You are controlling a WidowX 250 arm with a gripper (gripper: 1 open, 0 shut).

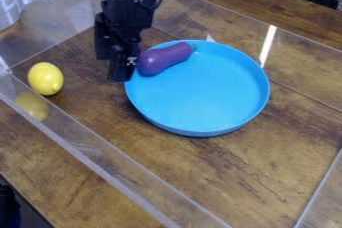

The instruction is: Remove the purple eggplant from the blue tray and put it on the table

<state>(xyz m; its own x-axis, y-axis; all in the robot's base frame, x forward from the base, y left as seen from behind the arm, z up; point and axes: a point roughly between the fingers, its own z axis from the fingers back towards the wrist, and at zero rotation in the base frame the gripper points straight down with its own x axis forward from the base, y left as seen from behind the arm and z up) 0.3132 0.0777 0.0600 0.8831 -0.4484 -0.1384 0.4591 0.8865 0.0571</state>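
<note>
Camera view: the tool, jaws wide and empty, hangs just left of the purple eggplant lying on the blue tray's rim, so it should straddle the eggplant's middle before closing.

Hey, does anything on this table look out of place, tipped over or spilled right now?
Only slightly: the small dark-purple toy eggplant lies at the upper-left rim of the round blue plastic tray, one end seeming to poke over the edge. The yellow lemon sits on the wood-grain table. Nothing spilled or damaged.

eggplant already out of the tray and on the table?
No, the purple eggplant lies on the blue tray at its upper-left rim.
</note>
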